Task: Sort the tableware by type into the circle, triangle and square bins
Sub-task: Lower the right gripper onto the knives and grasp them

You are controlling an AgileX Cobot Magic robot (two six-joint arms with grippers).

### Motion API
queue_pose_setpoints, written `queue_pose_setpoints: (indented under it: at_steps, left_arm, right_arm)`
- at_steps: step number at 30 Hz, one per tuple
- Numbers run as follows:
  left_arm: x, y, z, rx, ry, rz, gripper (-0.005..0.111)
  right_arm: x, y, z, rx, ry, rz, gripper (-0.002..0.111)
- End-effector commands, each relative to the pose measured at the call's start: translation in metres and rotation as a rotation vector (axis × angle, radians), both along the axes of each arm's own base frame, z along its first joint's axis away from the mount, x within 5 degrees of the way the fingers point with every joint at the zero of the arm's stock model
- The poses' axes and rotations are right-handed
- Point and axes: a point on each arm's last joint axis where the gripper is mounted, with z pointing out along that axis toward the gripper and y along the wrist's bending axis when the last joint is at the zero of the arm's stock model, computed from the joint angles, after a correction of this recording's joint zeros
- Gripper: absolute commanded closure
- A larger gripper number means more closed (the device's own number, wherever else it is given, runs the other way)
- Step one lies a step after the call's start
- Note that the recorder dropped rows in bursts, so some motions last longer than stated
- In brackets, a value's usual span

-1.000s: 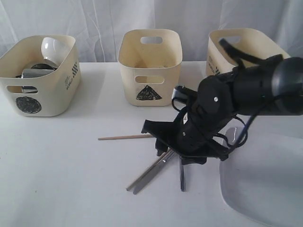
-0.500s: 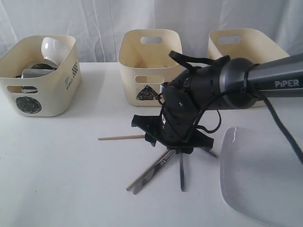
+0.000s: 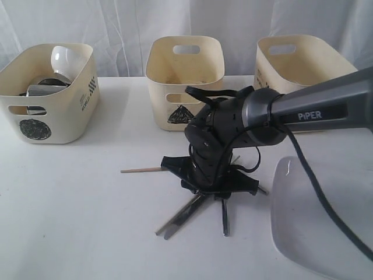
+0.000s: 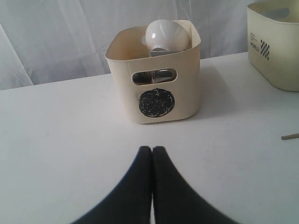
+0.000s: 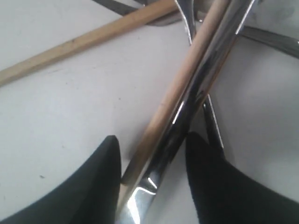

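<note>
My right gripper [image 3: 210, 186] is down over the pile of cutlery on the table. It stands open [image 5: 152, 140], with a wooden chopstick [image 5: 177, 88] and a metal table knife lying side by side between its fingers. The chopstick, the knife and a dark handle [image 3: 224, 219] poke out below it. Another wooden chopstick [image 3: 143, 170] points left. The circle bin [image 3: 49, 93] holds a white bowl [image 3: 64, 59] and steel ware [image 3: 42, 90]. My left gripper [image 4: 152, 148] is shut and empty, facing that circle bin [image 4: 156, 79]. The triangle bin [image 3: 185, 81] stands in the middle.
A third cream bin [image 3: 297, 64] stands at the back right, its mark hidden by the arm. The large white plate [image 3: 326, 216] lies at the front right, close to the right arm's cable. The left arm does not show in the exterior view.
The right arm has lowered, bringing its gripper down onto the crossing of the chopsticks. The cutlery has not moved.
</note>
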Motion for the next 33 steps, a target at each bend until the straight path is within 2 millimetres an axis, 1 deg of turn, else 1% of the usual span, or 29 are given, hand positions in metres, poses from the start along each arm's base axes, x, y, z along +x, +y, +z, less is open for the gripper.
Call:
queue_pose_setpoints:
  at_steps: [1, 4, 8, 14, 16, 24, 28, 31, 33]
  left_arm:
    - [0.0, 0.0, -0.001, -0.008, -0.002, -0.001, 0.107]
    - [0.0, 0.0, -0.001, -0.008, -0.002, -0.001, 0.107]
    - [0.0, 0.0, -0.001, -0.008, -0.002, -0.001, 0.107]
    - [0.0, 0.0, -0.001, -0.008, -0.002, -0.001, 0.107]
    - [0.0, 0.0, -0.001, -0.008, -0.002, -0.001, 0.107]
    - [0.0, 0.0, -0.001, -0.008, -0.002, -0.001, 0.107]
    - [0.0, 0.0, -0.001, -0.008, -0.002, -0.001, 0.107]
    - [0.0, 0.0, -0.001, -0.008, -0.002, -0.001, 0.107]
    - [0.0, 0.0, -0.001, -0.008, -0.002, -0.001, 0.107]
  right_arm:
    - [-0.002, 0.001, -0.001, -0.026, 0.016, 0.004, 0.084]
    - [-0.004, 0.002, -0.001, -0.034, 0.023, 0.008, 0.097]
    - [-0.007, 0.007, -0.001, -0.034, 0.023, 0.021, 0.108]
    - [-0.009, 0.009, -0.001, -0.052, 0.02, 0.075, 0.108]
    - [-0.009, 0.01, 0.002, -0.053, 0.013, 0.096, 0.108]
    - [-0.01, 0.006, 0.035, -0.067, -0.087, 0.199, 0.108]
    - [-0.01, 0.006, 0.045, -0.067, -0.12, 0.255, 0.108]
    - [-0.007, 0.006, 0.055, -0.059, -0.181, 0.282, 0.108]
    - [-0.004, 0.005, 0.067, -0.025, -0.24, 0.288, 0.108]
